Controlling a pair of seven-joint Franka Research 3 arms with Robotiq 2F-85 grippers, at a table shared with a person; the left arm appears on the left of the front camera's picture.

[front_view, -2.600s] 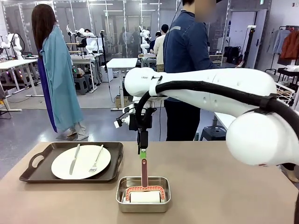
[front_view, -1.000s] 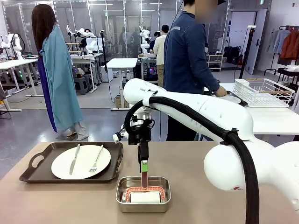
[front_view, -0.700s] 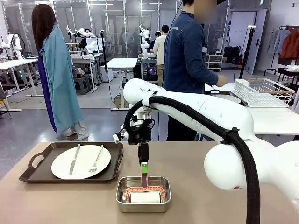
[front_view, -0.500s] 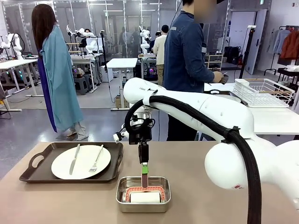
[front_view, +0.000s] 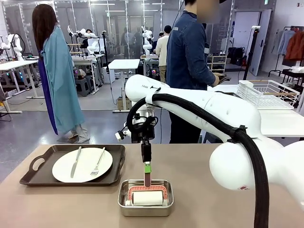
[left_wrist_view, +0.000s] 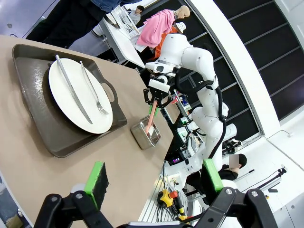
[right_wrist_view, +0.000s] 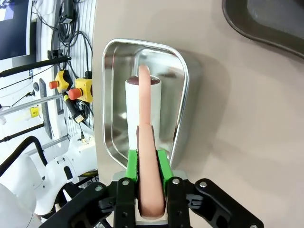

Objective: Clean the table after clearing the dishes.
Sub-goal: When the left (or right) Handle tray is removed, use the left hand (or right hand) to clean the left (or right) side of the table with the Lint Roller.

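Directly above the small rectangular steel pan (front_view: pixel 142 212), the right gripper (front_view: pixel 147 167) points down at a slant, its green-padded fingers clamped on the roughly upright pink handle (right_wrist_view: pixel 144 123) of a lint roller. The roller's white roll (front_view: pixel 147 198) lies inside the pan. The pan sits on the plain tan-brown desk (front_view: pixel 213 190). Left of the pan, close but not touching it, lies a dark brown rectangular handled tray (front_view: pixel 35 179) carrying a round white dinner plate (front_view: pixel 61 172), with a silver knife (front_view: pixel 76 161) and a silver fork (front_view: pixel 98 161) side by side on the plate. The left gripper (left_wrist_view: pixel 154 178) hangs over the desk on the far side of the tray from the pan, its jaws spread wide and holding nothing. Beyond the pan, past the desk's far edge, a person in a dark blue jacket (front_view: pixel 187 57) stands turned towards a white-topped table.
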